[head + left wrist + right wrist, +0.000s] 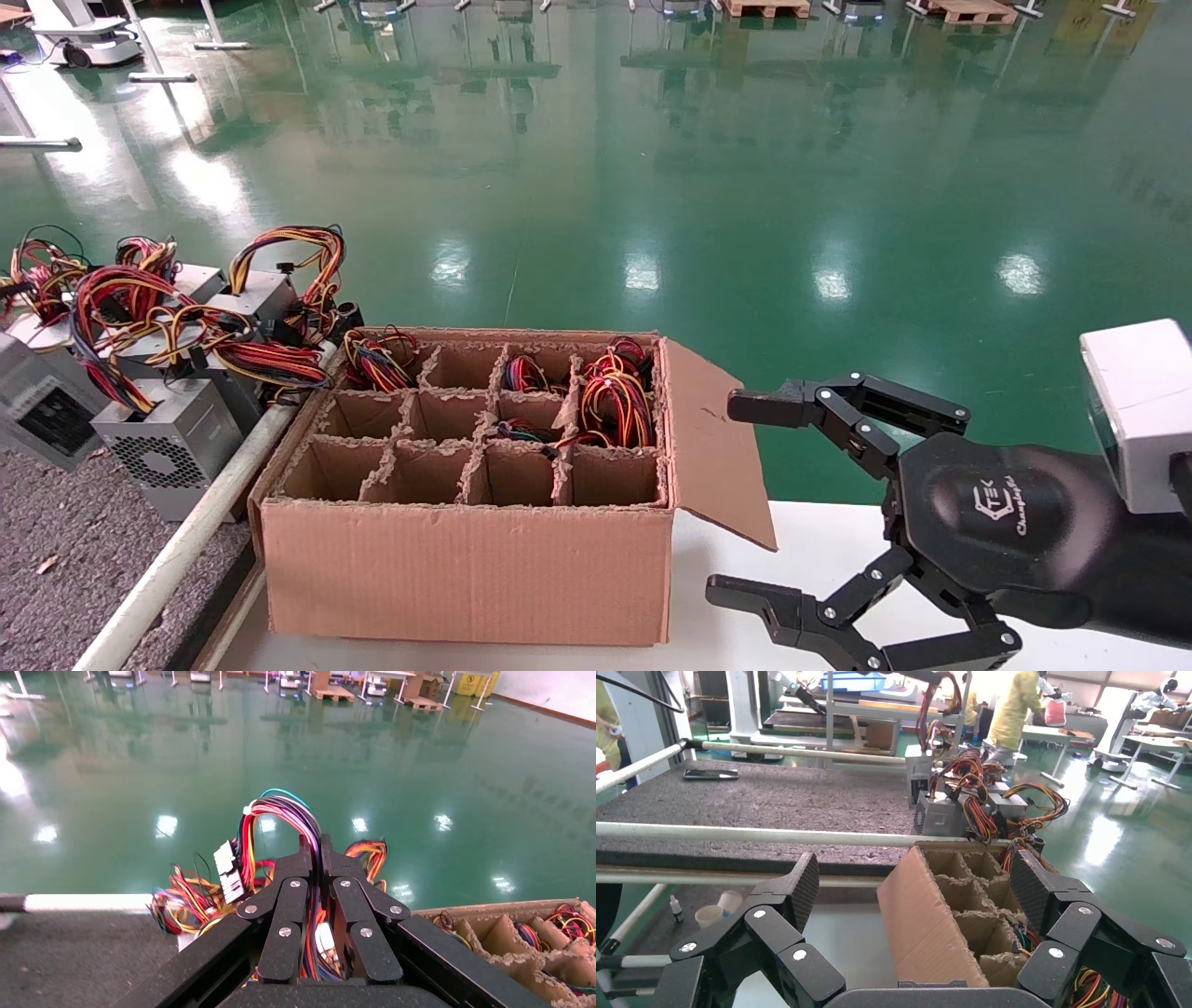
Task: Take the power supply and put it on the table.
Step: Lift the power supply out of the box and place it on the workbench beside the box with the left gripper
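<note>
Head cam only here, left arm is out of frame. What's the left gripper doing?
Observer: The left gripper is shut on a wire bundle that loops up past its fingertips.
Operator: Any metal casing visible under it?
Observer: No, the gripper's own body fills that part of the left wrist view.
Operator: What's around it?
Observer: The dark table shows below on one side and the carton on the other.

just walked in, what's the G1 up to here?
Left tool is shut on a power supply's wire bundle, by the dark table where other grey units stand. The metal case is hidden in the left wrist view. Right tool hangs open beside the cardboard box, holding nothing. Some box compartments hold more wiring.
</note>
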{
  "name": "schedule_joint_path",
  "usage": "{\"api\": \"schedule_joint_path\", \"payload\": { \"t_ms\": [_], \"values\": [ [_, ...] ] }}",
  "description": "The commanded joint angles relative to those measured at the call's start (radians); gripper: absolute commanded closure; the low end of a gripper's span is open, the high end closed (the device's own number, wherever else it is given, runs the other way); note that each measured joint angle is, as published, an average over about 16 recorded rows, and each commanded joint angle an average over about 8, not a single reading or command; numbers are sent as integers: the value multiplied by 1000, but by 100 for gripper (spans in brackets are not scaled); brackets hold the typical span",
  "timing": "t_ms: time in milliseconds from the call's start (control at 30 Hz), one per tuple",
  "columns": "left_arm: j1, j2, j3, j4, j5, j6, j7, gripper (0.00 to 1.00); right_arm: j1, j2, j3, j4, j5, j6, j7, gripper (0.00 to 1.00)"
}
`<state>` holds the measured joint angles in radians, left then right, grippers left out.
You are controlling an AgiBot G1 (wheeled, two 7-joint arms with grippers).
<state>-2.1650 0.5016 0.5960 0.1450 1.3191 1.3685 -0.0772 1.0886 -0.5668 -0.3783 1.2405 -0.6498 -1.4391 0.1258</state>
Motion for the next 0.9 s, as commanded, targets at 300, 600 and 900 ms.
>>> {"api": "schedule_joint_path", "payload": {
  "t_ms": [300, 600, 900],
  "values": [
    [58, 65, -26, 92, -28, -21, 72, 100, 0, 0, 0, 0, 0, 0, 0, 0],
    [97, 116, -46, 168, -46, -26, 127, 100, 0, 0, 0, 0, 0, 0, 0, 0],
    [102, 146, -54, 233, -54, -35, 163, 100, 0, 0, 0, 0, 0, 0, 0, 0]
  ]
}}
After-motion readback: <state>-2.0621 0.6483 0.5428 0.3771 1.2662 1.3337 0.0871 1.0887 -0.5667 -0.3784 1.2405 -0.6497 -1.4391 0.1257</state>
